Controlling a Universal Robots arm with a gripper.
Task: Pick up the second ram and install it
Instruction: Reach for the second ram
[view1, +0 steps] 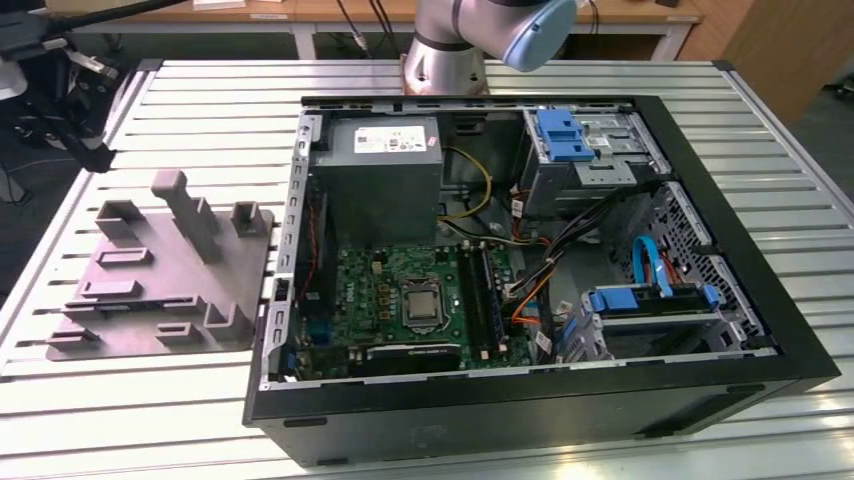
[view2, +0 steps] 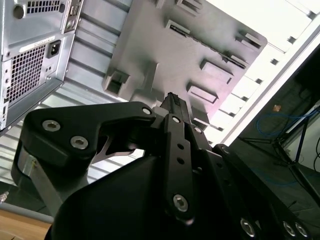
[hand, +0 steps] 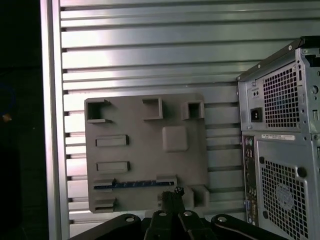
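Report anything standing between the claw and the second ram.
Nothing visible does: in the first wrist view the second ram lies uncovered on the grey fixture, with only open space between it and the claw.

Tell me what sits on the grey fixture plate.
In the first wrist view the second ram, a dark stick, sits between raised tabs on the grey fixture plate. The gripper covers part of the plate's edge, so anything there is hidden.
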